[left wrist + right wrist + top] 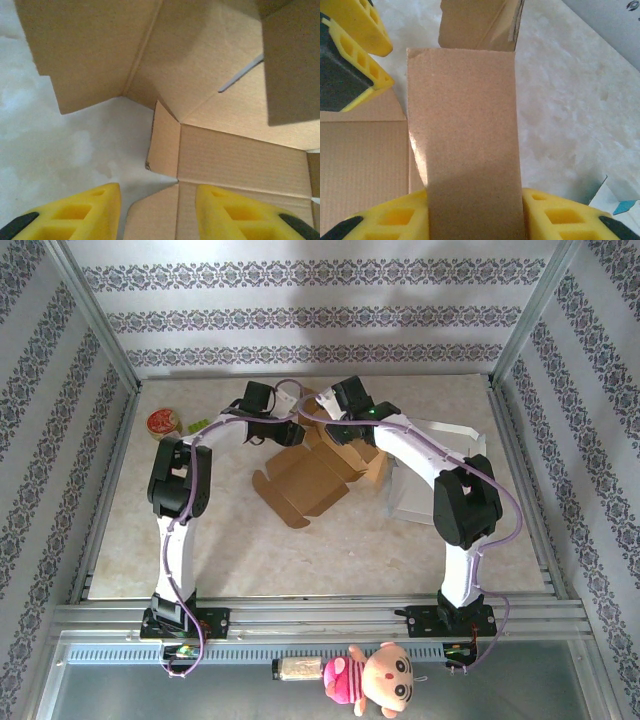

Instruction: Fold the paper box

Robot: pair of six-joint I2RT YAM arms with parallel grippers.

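A pale stone-look bench point(330, 550) with patterned walls point(300, 315) around it holds a brown paper box point(310, 485) at its centre, half unfolded, flaps spread toward the near left. The left arm point(180, 530) and right arm point(460, 560) rise from the near edge and bend inward, bringing the left tool point(283, 432) and right tool point(347, 428) close together over the box's far side. A tape roll point(162, 423) lies far left, a white sheet point(425, 495) just right of the box, and a plush doll point(378, 680) nearest the viewer.
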